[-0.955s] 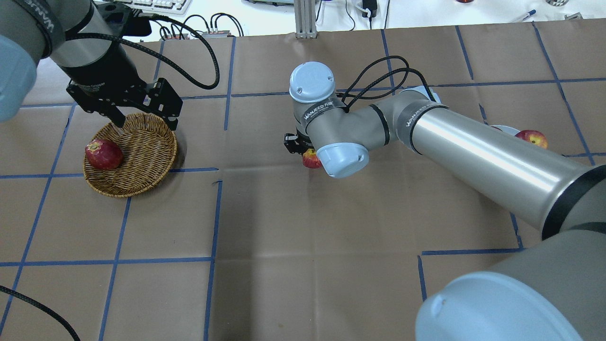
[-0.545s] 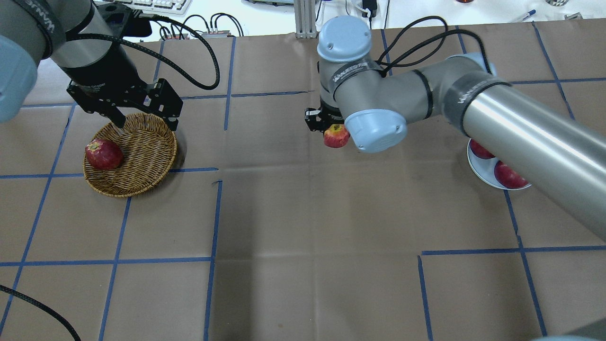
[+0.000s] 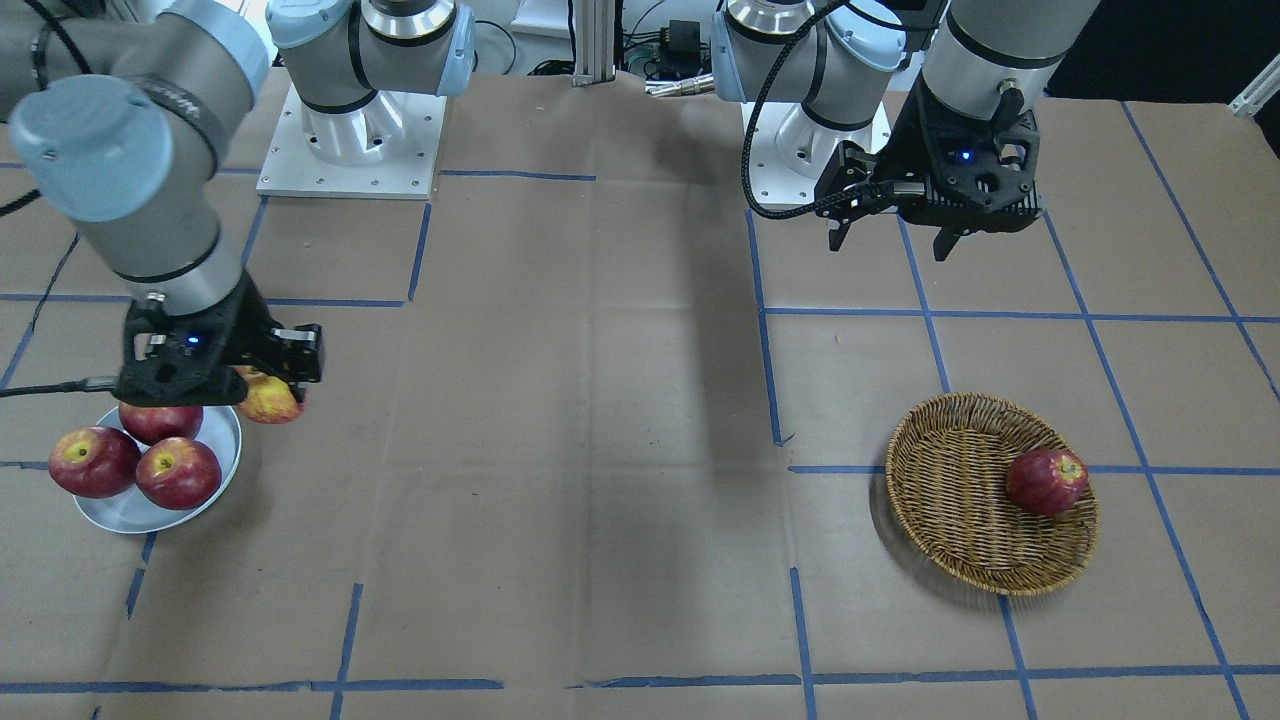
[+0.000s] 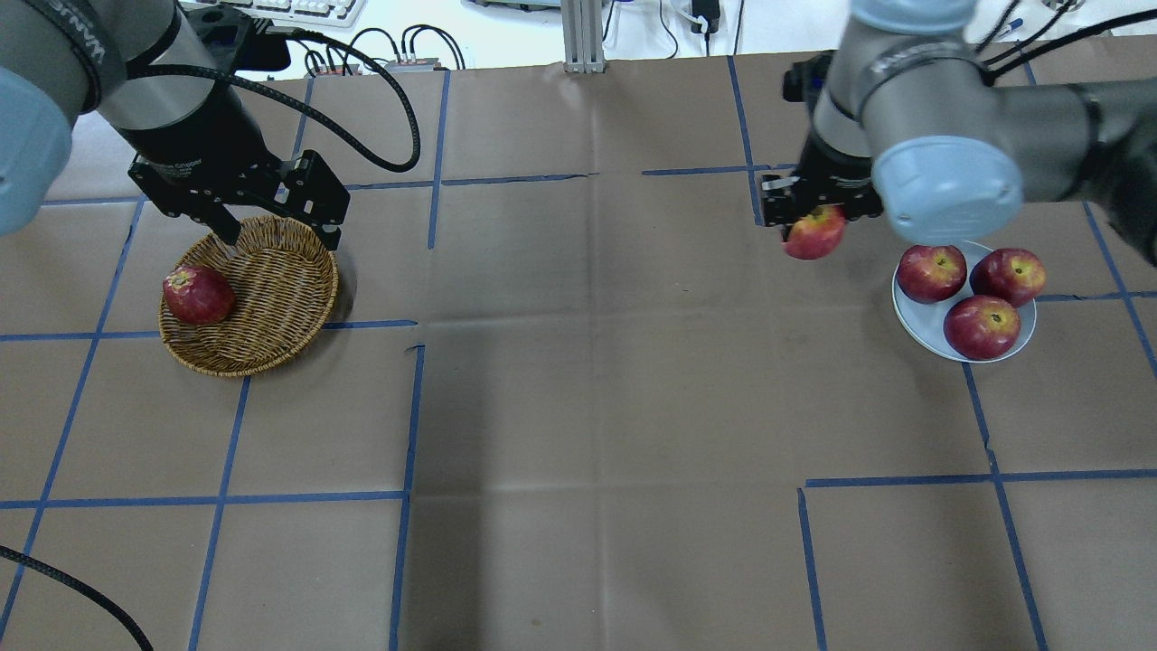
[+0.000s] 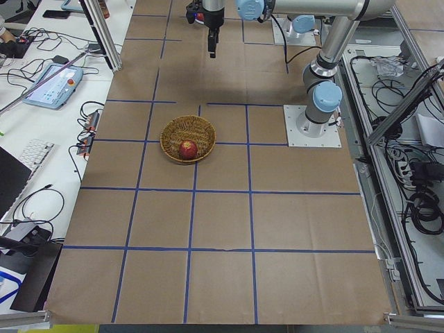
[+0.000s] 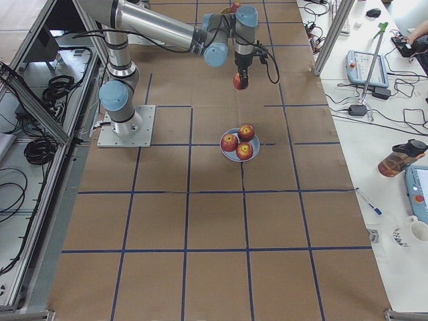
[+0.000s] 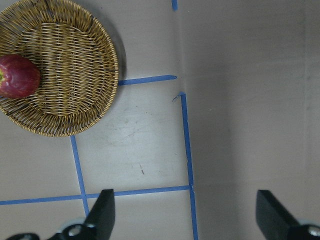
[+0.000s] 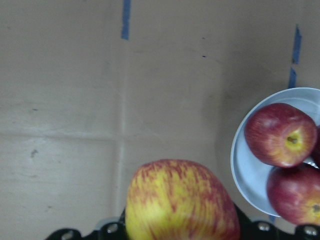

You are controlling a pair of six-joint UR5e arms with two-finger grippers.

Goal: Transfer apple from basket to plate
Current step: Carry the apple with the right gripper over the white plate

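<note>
Near right lies the pale grey-blue round plate [image 4: 915,324]. Just beyond its left rim the right gripper [image 4: 812,219], clamping the yellow-streaked red apple [image 4: 814,235], has swung in from mid-table; placing comes next. The left gripper [image 4: 276,233] gapes wide, high near the brown wicker basket [image 4: 280,298].

1. I see a brown paper-covered table [image 4: 578,407] crossed by blue tape grid lines [image 4: 217,498].
2. A silver aluminium profile post [image 4: 583,36] stands at twelve o'clock overhead.
3. A white keyboard [image 4: 298,9] lies at eleven o'clock.
</note>
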